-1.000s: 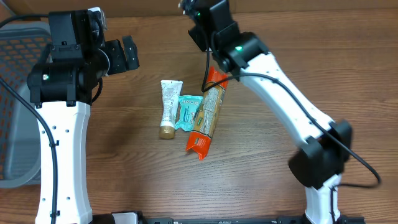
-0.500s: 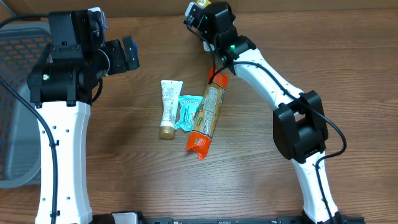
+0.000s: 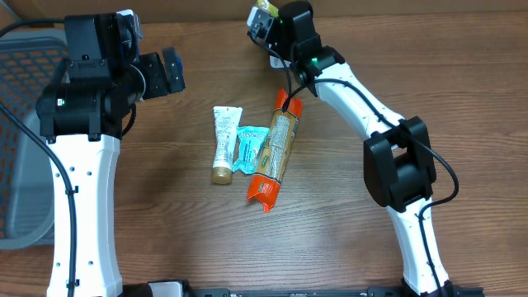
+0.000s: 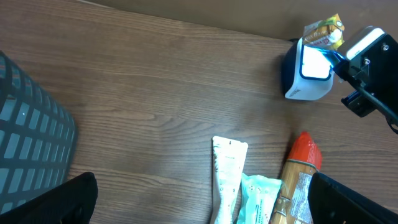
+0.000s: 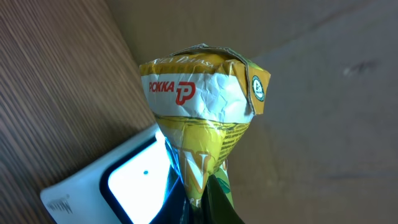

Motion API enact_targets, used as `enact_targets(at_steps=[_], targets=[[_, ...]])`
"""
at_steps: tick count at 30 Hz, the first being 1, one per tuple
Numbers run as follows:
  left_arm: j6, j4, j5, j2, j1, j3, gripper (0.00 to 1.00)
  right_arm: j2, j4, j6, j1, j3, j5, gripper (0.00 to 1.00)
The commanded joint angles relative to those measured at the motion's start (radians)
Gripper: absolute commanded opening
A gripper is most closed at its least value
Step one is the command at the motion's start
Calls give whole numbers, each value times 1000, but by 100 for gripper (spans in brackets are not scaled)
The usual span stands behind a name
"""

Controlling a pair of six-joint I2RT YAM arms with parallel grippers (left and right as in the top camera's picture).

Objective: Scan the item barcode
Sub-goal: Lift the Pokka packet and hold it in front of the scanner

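My right gripper (image 5: 208,200) is shut on the lower end of a crumpled yellow snack packet (image 5: 202,106). The packet hangs just over the lit window of the white and blue barcode scanner (image 5: 124,180) at the table's far edge. In the left wrist view the packet (image 4: 323,31) sits just above the scanner (image 4: 308,71), with the right gripper (image 4: 339,48) coming in from the right. From overhead, the right gripper (image 3: 264,21) is at the back centre. My left gripper (image 3: 161,73) hangs open and empty at the left; its black fingers (image 4: 62,199) are spread wide.
A white tube (image 3: 223,142), a teal packet (image 3: 248,148) and a long orange-ended package (image 3: 276,153) lie side by side mid-table. A dark mesh basket (image 3: 21,82) stands at the left edge. The right arm's white links stretch across the right half.
The right arm has folded its elbow inward and carried the yellow packet slightly farther back, over the scanner. The left arm has not moved.
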Motion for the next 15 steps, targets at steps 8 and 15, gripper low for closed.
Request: enact_targets(at_steps=[8,15], targets=[[2,3,-6,9,-1,6,100,-15,46,26,-13,27,-5,4],[2,3,-6,9,-1,6,100,-126,-21,231,-11,27,-80,4]])
